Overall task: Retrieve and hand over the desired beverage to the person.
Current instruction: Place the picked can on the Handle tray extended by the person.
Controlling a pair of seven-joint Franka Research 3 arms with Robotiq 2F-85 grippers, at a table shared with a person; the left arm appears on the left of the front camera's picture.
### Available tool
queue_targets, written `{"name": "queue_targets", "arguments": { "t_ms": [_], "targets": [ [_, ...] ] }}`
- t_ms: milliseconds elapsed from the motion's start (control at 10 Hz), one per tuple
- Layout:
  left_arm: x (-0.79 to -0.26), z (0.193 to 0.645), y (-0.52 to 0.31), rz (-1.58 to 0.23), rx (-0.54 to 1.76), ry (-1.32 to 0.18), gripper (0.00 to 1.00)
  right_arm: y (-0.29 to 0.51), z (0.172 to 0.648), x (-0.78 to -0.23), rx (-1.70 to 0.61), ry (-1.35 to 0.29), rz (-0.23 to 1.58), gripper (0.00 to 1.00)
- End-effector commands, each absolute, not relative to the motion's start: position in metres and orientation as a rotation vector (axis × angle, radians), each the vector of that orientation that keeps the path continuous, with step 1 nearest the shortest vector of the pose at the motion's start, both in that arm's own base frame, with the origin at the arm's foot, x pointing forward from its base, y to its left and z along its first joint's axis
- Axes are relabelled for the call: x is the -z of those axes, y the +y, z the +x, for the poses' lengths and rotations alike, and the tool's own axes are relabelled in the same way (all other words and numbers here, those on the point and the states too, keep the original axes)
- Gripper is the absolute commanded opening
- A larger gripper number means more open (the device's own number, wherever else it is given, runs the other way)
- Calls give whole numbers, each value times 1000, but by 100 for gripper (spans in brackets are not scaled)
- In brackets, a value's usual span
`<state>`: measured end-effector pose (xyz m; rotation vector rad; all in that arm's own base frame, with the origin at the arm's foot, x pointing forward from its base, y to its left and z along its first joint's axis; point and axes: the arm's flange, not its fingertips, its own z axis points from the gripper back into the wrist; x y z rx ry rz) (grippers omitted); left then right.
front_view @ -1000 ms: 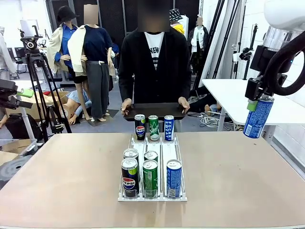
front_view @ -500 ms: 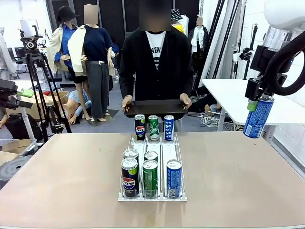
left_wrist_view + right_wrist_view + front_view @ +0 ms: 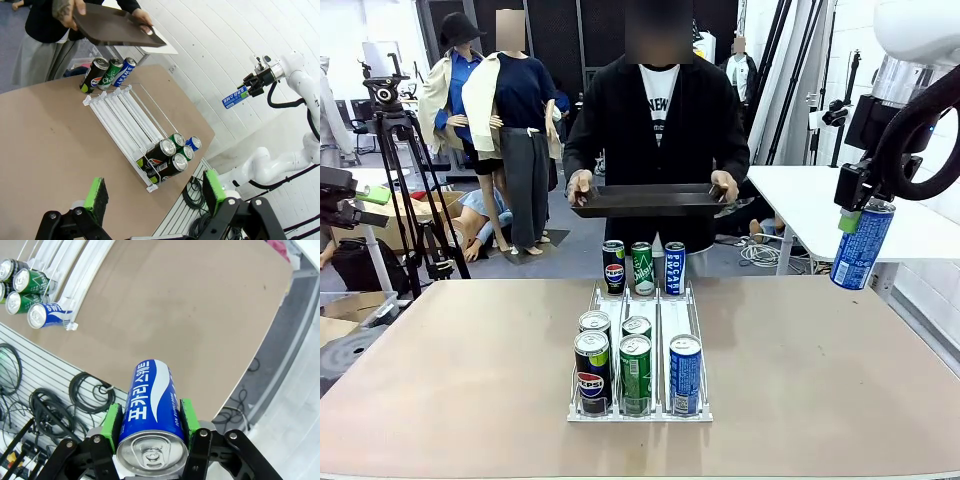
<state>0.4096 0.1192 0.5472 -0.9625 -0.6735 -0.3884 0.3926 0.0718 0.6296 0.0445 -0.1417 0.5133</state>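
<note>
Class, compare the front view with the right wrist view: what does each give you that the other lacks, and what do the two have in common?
Front view: the person holding a dark tray, and three cans at the far end of the white rack. Right wrist view: the lid with its pull tab, the green pads pressed on the held can's sides, coiled cables beside the table edge. Shared: the blue can in the right end effector, the rack's near cans, the brown table.

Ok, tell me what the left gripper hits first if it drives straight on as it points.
Likely the Pepsi cans at the white rack's near end, else the tabletop beside them; depth is unclear.
</note>
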Motion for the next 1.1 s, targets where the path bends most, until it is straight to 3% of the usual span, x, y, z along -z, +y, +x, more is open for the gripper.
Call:
{"name": "queue_targets", "arguments": {
  "t_ms": [0,1000],
  "targets": [
    [-548,408,119,-980,386,-679,100,72,392,-631,-496,-144,44,0],
    [-548,408,119,-980,386,-679,100,72,392,-631,-496,-144,44,0]
  ]
}}
